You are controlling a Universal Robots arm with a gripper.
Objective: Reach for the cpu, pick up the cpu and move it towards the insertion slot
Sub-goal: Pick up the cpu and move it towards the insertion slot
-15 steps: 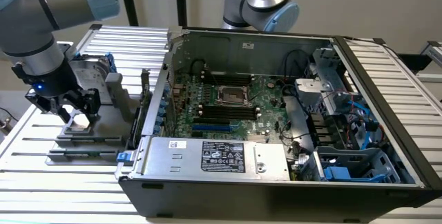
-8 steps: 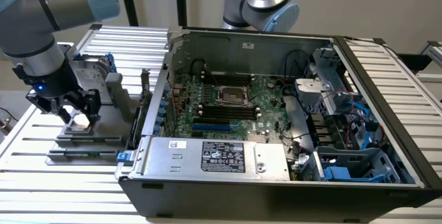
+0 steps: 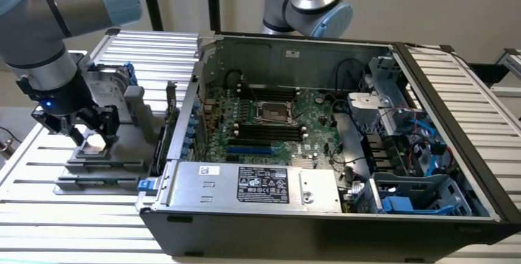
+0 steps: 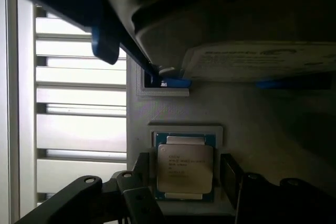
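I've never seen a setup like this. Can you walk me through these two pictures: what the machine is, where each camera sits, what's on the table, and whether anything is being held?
The machine is a robot arm, and at its end is a gripper, a clamp with fingers. The exterior view comes from a camera standing off the arm and takes in the slatted table. The wrist view comes from a camera on the arm's wrist, looking past the fingers.

On the table are a grey holder and an open computer case. The cpu, a small silver chip, lies flat in the holder. The gripper is open, with a finger on either side of the chip and not touching it, so nothing is held. The insertion slot, a square socket, sits on the board inside the case.
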